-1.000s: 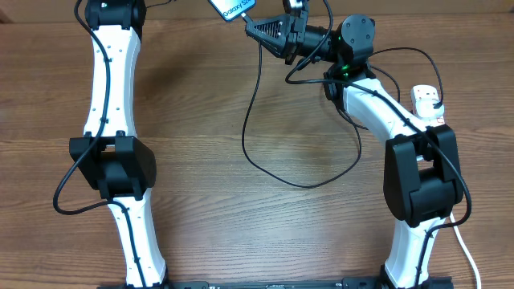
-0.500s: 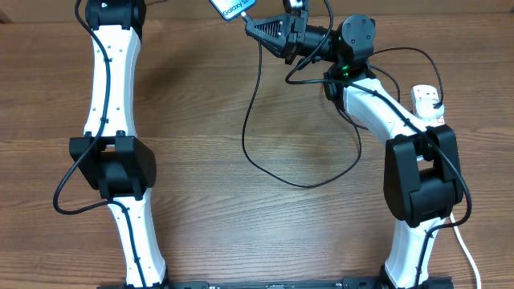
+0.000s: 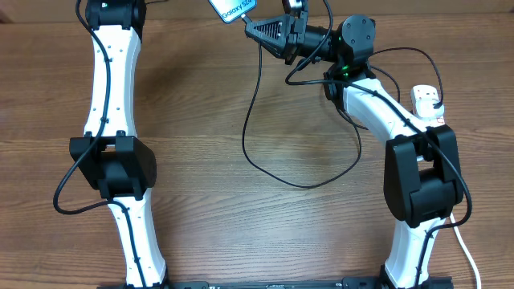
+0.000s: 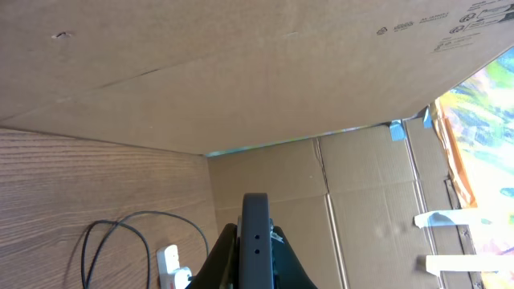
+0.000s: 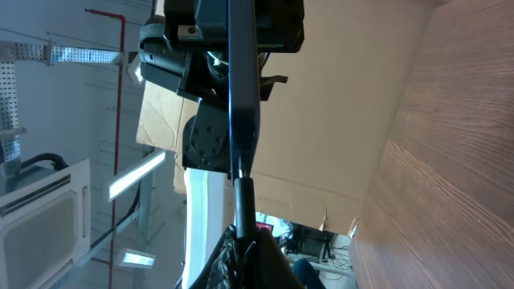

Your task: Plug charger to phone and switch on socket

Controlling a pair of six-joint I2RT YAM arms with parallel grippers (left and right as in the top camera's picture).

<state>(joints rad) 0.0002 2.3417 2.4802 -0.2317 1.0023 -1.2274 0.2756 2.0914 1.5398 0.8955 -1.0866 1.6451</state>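
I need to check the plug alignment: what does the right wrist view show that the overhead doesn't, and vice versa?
Only right wrist: the charger's plug tip in line with the phone, seen edge-on, and meeting its end; whether it is seated I cannot tell. Only overhead: the cable's slack looping over the table, and the socket beside the right arm. Both: the phone and the right pincer shut on the charger.

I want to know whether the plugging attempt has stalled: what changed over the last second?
Nothing visibly changed. The left gripper still holds the phone, the right gripper still pinches the charger tip at its end, and the socket lies untouched.
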